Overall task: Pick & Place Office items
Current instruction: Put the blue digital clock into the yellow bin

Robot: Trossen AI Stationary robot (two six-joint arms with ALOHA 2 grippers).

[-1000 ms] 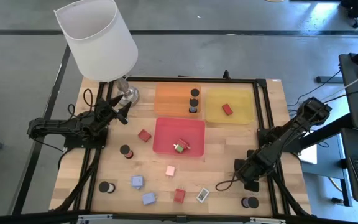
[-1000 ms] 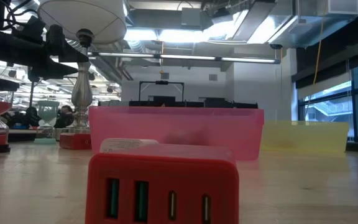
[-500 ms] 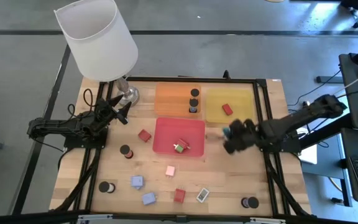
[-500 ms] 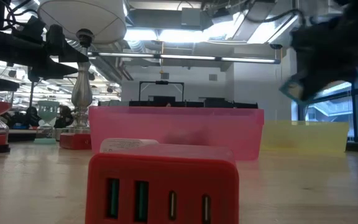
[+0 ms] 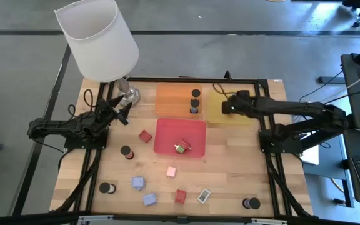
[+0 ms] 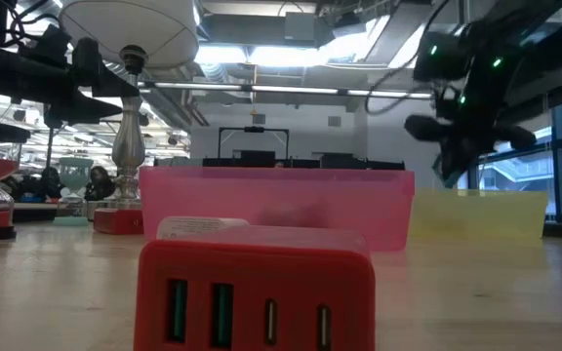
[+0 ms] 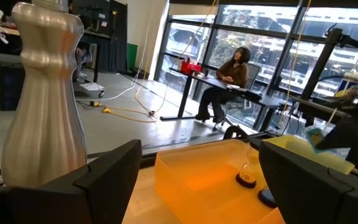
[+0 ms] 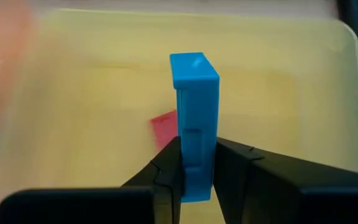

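My right gripper (image 5: 229, 106) hangs over the yellow tray (image 5: 245, 112), shut on a small flat blue rectangle (image 8: 194, 112). A red block (image 8: 163, 127) lies in that tray below it. More office items lie loose on the near half of the table: a pink block (image 5: 171, 171), lavender blocks (image 5: 137, 182), a red block (image 5: 180, 196), a white rectangle (image 5: 204, 196) and black cylinders (image 5: 105, 187). My left gripper (image 5: 120, 112) waits open at the table's left, beside the lamp's metal base (image 7: 42, 93). My right gripper pinches the blue rectangle between its two fingers (image 8: 232, 165), on its two flat sides at the end nearest the wrist (image 8: 194, 180). The fingers slant downward over the tray. The piece sticks out beyond the fingertips, lifted clear of the tray.
The orange tray (image 5: 170, 94) at the far middle holds black cylinders. The red tray (image 5: 167, 147) at the centre holds small pieces. A white-shaded lamp (image 5: 99, 37) stands at the far left corner. A red charger block (image 6: 257, 292) lies near the front edge.
My right gripper has swung from the table's near right area toward the far edge, rising and rolling its wrist, and now hangs over the yellow tray. It stayed shut, and the blue rectangle went with it, clear of the table.
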